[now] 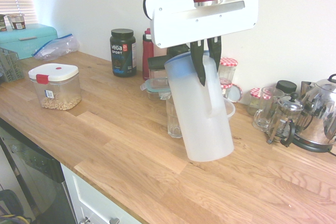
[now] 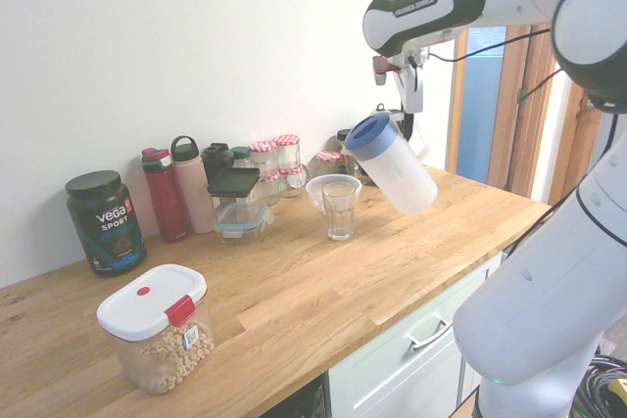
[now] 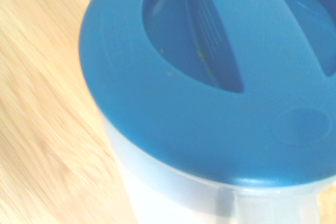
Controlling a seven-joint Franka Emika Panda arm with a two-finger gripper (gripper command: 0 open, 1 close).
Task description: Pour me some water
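Glossy white arm [image 2: 549,271] with chunky rounded joints and black bands. White boxy gripper [image 1: 206,66], dark fingers [image 1: 198,62], black cable up top.

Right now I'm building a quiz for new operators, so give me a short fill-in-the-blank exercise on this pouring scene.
1. The jug held by the gripper has a lid coloured ____.
2. The jug is lifted off the counter and is ____, not upright.
3. The drinking glass stands on the counter and looks ____ of water.
4. The cereal box has a white lid with a ____ clip.

Missing words: blue; tilted; empty; red
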